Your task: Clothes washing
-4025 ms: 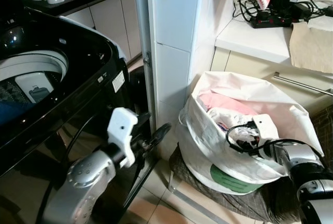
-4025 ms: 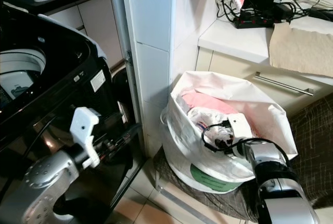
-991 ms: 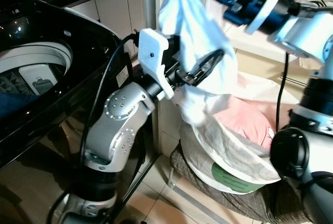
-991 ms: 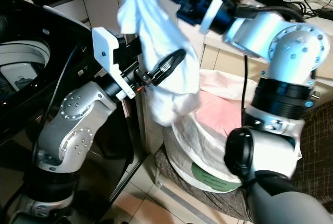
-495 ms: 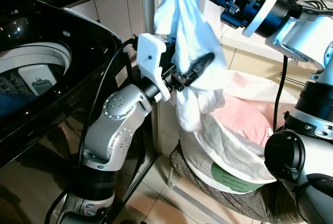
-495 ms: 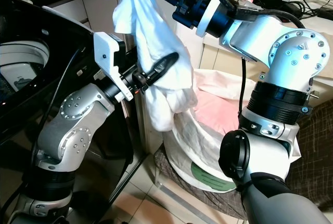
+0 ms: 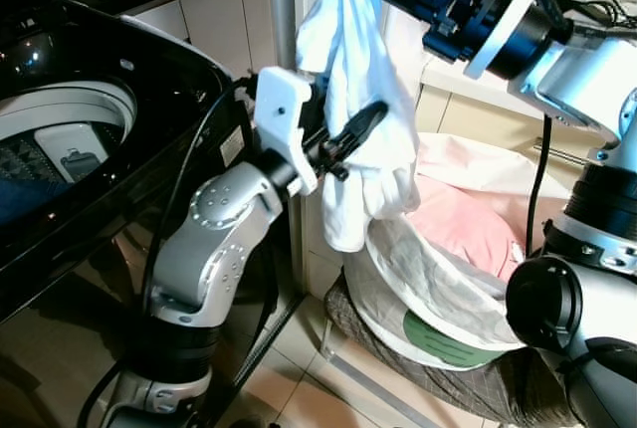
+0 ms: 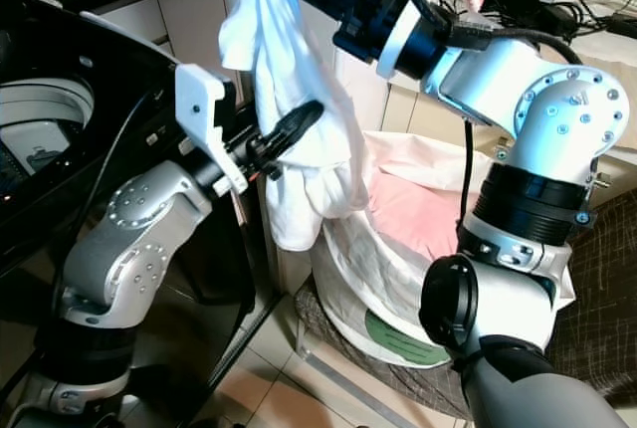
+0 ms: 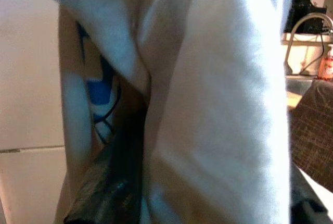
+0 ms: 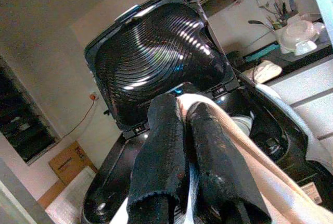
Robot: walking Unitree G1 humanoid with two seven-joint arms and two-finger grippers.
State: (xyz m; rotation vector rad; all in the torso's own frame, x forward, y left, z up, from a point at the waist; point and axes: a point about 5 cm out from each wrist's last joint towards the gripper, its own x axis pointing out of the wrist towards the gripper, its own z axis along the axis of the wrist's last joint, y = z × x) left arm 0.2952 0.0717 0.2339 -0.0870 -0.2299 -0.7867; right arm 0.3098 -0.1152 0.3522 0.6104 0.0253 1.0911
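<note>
My right gripper [image 10: 184, 130] has its jaws clenched on the white garment [image 7: 363, 100], hoisted above the laundry bag [image 7: 468, 279]; my left gripper [image 7: 363, 124] is open around its middle. Washer drum [image 7: 60, 139], at nine o'clock, awaits; pink clothes [image 7: 463, 229] remain bagged.

Head views evenly lit and sharp, glare seen on the glossy black washing machine [image 7: 119, 109], white garment [image 9: 223, 104] blurred and overexposed in the left wrist view, perhaps too near for focus.
</note>
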